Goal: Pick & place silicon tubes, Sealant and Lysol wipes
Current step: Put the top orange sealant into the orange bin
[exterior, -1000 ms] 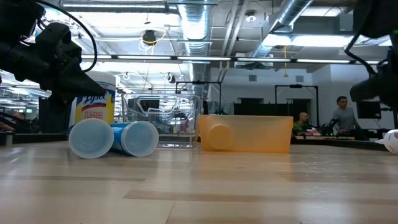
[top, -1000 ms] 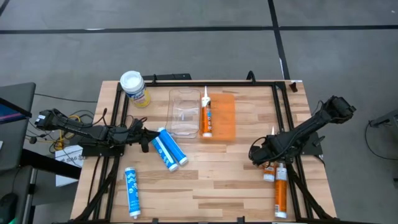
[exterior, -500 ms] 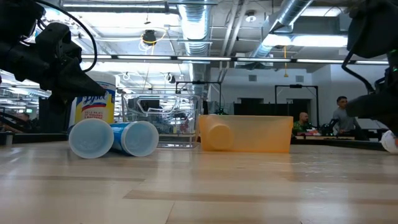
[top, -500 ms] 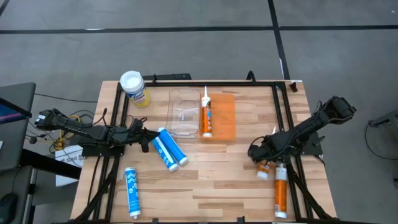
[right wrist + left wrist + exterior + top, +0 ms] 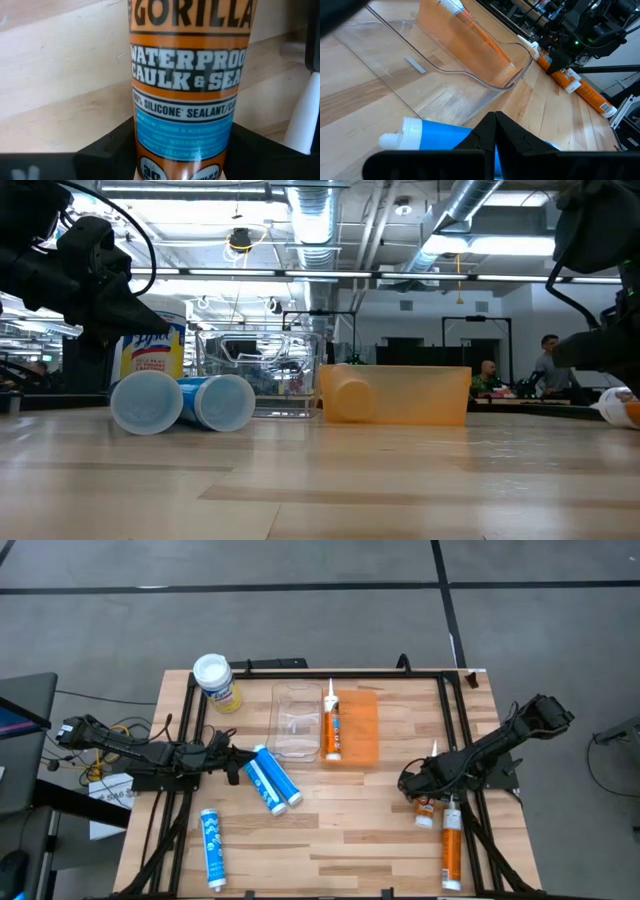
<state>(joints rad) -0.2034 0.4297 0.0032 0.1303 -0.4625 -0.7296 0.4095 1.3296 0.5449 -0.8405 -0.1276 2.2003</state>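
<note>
My right gripper [image 5: 420, 792] stands over an orange sealant tube [image 5: 184, 95] near the table's right edge and is shut on it. A second orange tube [image 5: 452, 852] lies just nearer, and a third [image 5: 331, 726] lies on the orange tray [image 5: 362, 730]. Two blue silicon tubes [image 5: 272, 778] lie side by side left of centre, with a third [image 5: 212, 848] at the near left. My left gripper [image 5: 236, 762] hovers shut just above the pair [image 5: 432, 137]. The Lysol wipes [image 5: 216, 680] stand upright at the far left. My right gripper pinches the sealant tube's labelled body [image 5: 150, 150], about midway along, between its two fingers [image 5: 107, 147]. The fingers point down from above and lie across the tube. The tube lies level; its white nozzle [image 5: 434, 749] points toward the far edge. It still rests on the table.
A clear plastic bin [image 5: 296, 720] stands beside the orange tray at the far middle. A black frame [image 5: 452, 700] runs around the tabletop. Bare wood lies between the blue tubes and my right gripper.
My right gripper has sunk a little onto the sealant tube. The tube's base end has swung slightly toward the table's left, while its nozzle has stayed nearly in place.
</note>
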